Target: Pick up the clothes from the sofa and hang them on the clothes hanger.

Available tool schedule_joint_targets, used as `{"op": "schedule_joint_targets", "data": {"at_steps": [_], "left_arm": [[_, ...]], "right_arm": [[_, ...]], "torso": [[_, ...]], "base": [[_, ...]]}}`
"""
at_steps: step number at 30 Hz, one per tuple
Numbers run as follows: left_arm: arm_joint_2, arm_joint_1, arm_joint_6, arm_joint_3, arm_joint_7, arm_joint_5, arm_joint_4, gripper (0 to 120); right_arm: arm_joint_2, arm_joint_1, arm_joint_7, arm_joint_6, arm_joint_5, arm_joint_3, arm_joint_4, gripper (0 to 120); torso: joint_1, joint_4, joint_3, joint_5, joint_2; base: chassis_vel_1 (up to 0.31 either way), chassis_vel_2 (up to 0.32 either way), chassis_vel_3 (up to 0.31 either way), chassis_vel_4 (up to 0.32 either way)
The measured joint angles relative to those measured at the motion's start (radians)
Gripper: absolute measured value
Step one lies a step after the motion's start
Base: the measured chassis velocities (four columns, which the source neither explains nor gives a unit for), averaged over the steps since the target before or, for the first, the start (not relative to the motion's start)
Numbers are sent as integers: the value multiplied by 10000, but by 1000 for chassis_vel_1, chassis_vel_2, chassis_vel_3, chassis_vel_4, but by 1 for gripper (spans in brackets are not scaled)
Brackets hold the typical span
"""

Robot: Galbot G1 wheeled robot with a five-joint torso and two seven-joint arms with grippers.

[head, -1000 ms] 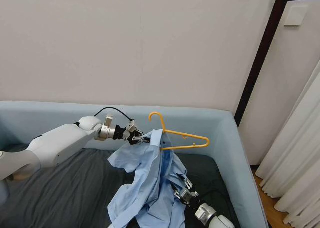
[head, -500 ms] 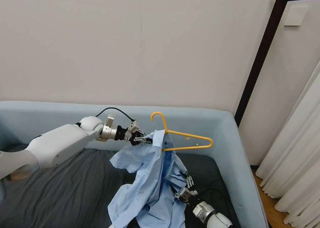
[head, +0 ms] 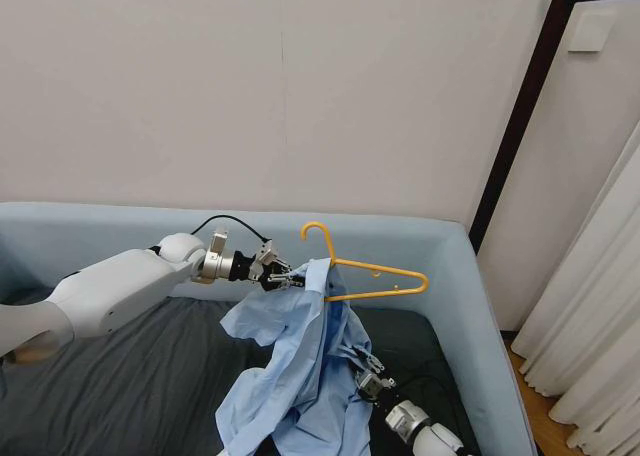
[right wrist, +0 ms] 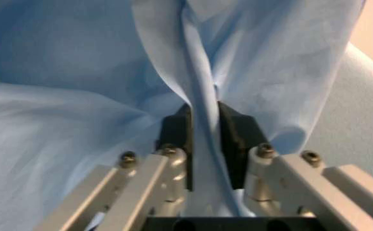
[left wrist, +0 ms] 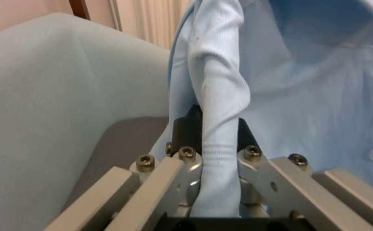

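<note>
A light blue shirt (head: 300, 366) hangs over the sofa, partly draped on a yellow hanger (head: 375, 269) whose hook points up. My left gripper (head: 288, 279) is shut on the shirt's collar edge beside the hanger; in the left wrist view a fold of blue shirt (left wrist: 218, 130) runs between the black pads (left wrist: 185, 129). My right gripper (head: 362, 376) sits low under the shirt and is closing on its lower fabric; in the right wrist view a pleat of shirt (right wrist: 203, 120) lies between the pads (right wrist: 234, 132).
The sofa has a dark grey seat (head: 120, 386) and pale blue padded walls (head: 450, 276). A plain wall stands behind. A dark door frame (head: 520, 106) and white curtains (head: 600, 326) are on the right.
The left gripper, shirt collar and hanger have shifted slightly to the right. The right gripper has drawn a little lower under the shirt.
</note>
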Motion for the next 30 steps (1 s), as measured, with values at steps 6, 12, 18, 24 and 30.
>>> {"op": "schedule_joint_targets", "data": {"at_steps": [6, 12, 18, 24, 30], "left_arm": [[164, 48, -28, -46, 11, 0, -164, 2], [317, 120, -138, -77, 16, 22, -294, 2], [381, 276, -655, -310, 207, 524, -24, 2], [350, 391, -1153, -413, 460, 936, 253, 2], [215, 551, -1949, -472, 633, 1043, 665, 2]], "right_arm": [[-80, 23, -170, 17, 475, -10, 46, 0], [-170, 23, -432, 136, 868, 6, 170, 0], [-515, -167, -1234, 380, 2662, 166, 737, 0], [-1181, -251, -1953, 99, 4565, 293, 1547, 0], [-2052, -154, -1742, -989, 6568, 155, 2820, 0]], "torso": [[0, 0, 0, 0, 0], [0, 0, 0, -1, 0], [0, 1, 0, 0, 0], [0, 0, 0, 1, 0], [0, 0, 0, 0, 0]], "base": [[0, 0, 0, 0], [0, 0, 0, 0], [0, 0, 0, 0], [0, 0, 0, 0], [0, 0, 0, 0]]}}
